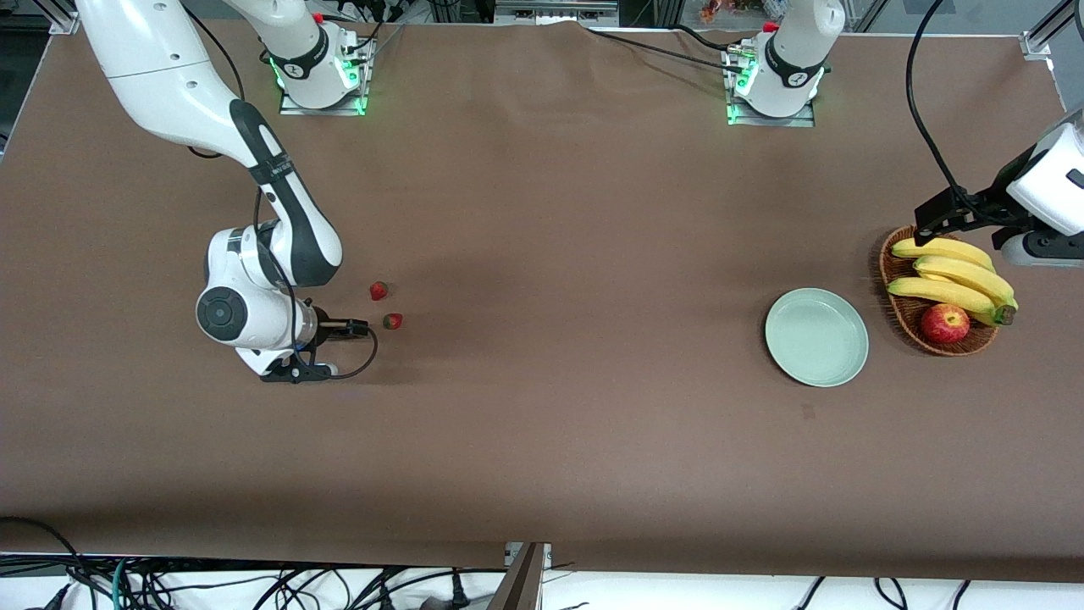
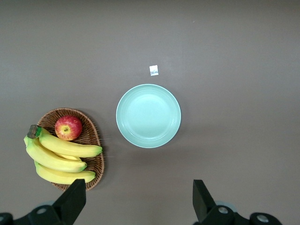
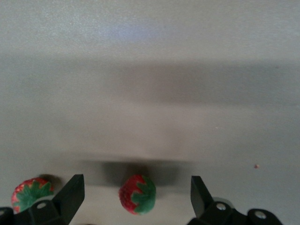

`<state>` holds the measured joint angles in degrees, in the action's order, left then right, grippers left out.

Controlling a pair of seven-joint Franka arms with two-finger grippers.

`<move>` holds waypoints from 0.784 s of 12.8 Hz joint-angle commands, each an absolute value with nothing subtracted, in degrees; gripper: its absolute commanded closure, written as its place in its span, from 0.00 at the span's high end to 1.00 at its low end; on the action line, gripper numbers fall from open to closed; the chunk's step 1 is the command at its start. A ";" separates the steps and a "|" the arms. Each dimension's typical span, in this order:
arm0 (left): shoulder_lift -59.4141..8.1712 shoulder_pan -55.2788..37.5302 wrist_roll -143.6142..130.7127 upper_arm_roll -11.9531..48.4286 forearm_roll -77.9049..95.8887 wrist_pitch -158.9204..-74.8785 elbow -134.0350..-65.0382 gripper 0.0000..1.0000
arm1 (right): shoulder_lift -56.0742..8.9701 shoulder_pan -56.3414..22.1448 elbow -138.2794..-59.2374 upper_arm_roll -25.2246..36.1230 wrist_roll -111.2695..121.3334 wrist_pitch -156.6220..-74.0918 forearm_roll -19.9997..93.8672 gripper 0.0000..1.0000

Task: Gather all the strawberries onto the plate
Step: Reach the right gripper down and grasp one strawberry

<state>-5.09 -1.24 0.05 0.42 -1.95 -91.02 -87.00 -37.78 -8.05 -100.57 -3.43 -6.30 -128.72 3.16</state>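
The plate (image 1: 816, 337) lay empty; two strawberries (image 1: 392, 321) remained on the bench (image 1: 542, 440). Right end effector (image 3: 136, 194) gaped over one; left end effector (image 2: 139, 201) waited, spread, above the plate.

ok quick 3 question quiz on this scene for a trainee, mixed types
1. True or false: the plate holds a strawberry.
2. Which is over the strawberry that lies between open fingers? A) right hand B) left hand
3. Fill in: the apple lies in the ____ with the bananas.

Key
1. False: the plate is bare; two strawberries show on the table toward the right arm's end, the second farther from the front camera.
2. A; the left hand waits, open, up over the plate and basket.
3. basket
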 commanded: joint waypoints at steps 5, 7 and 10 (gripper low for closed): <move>-5.97 -1.23 0.09 0.70 -2.11 -90.88 -86.49 1.00 | -36.74 -8.35 -103.54 -3.52 -6.24 -129.64 3.43 0.61; -6.67 -1.49 0.09 0.79 -2.20 -91.40 -86.31 1.00 | -36.56 -8.35 -103.54 -3.52 -6.42 -128.07 3.43 0.47; -6.94 -1.93 0.09 0.88 -2.11 -91.76 -86.31 1.00 | -35.95 -8.35 -103.45 -3.60 -6.59 -125.69 3.43 0.47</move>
